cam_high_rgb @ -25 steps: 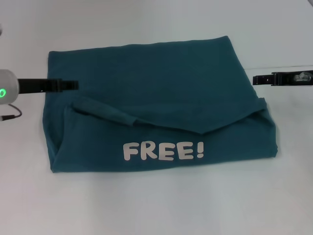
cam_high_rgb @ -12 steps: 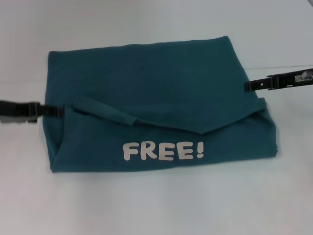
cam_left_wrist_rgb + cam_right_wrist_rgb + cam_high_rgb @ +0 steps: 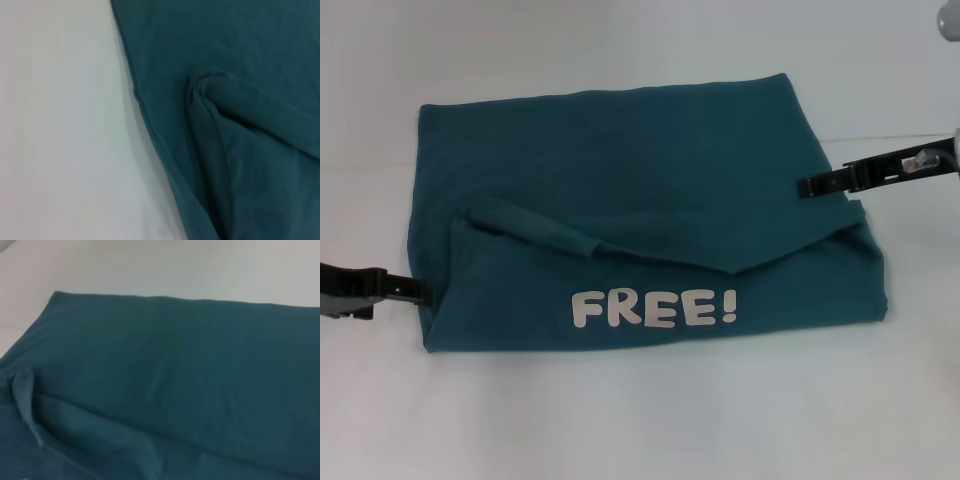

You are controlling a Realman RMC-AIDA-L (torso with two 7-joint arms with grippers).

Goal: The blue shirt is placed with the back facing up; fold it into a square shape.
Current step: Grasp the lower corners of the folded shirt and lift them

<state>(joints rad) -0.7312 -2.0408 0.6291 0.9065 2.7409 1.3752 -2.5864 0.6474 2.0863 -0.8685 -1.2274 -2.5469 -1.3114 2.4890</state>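
Note:
The blue shirt (image 3: pixel 640 190) lies flat on the white table, its near part folded up so that white "FREE!" lettering (image 3: pixel 653 308) shows on the flap. A loose sleeve fold (image 3: pixel 530 228) sits on its left half. My left gripper (image 3: pixel 418 293) is low at the shirt's near left corner, right at the cloth edge. My right gripper (image 3: pixel 804 186) reaches in over the shirt's right edge, just above the flap's corner. The left wrist view shows the shirt's edge (image 3: pixel 150 130) and a crease; the right wrist view shows the plain cloth (image 3: pixel 190 370).
The white table (image 3: pixel 640 420) surrounds the shirt on all sides, with a wide bare strip in front and to the left (image 3: pixel 60 125). A thin seam line (image 3: pixel 900 137) crosses the table behind the right arm.
My left gripper has travelled along the shirt's left edge toward me, from mid-edge to the near corner. My right gripper has moved inward, from off the cloth to over its right edge.

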